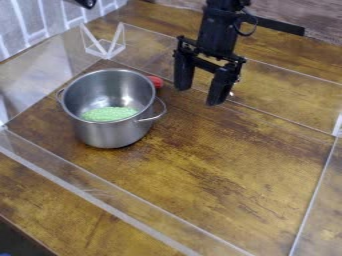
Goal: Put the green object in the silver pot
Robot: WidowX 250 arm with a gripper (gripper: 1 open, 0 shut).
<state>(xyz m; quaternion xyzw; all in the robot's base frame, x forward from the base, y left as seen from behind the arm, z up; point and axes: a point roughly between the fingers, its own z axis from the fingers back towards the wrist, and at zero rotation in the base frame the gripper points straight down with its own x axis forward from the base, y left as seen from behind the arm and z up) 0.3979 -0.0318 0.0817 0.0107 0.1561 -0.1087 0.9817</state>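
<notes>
Camera view | black two-fingered robot tool (201, 88): fingers apart, nothing between them, to the right of the round shiny steel pot (130, 131) | flat light-green oval piece (108, 114): inside that pot, so placing looks done; the coming move likely leads away from the pot

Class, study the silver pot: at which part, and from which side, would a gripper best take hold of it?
Probably the rim of the silver pot, on its right side in the view, from above: the mouth is open upward, the wall thin, and the green object lies low inside.
</notes>
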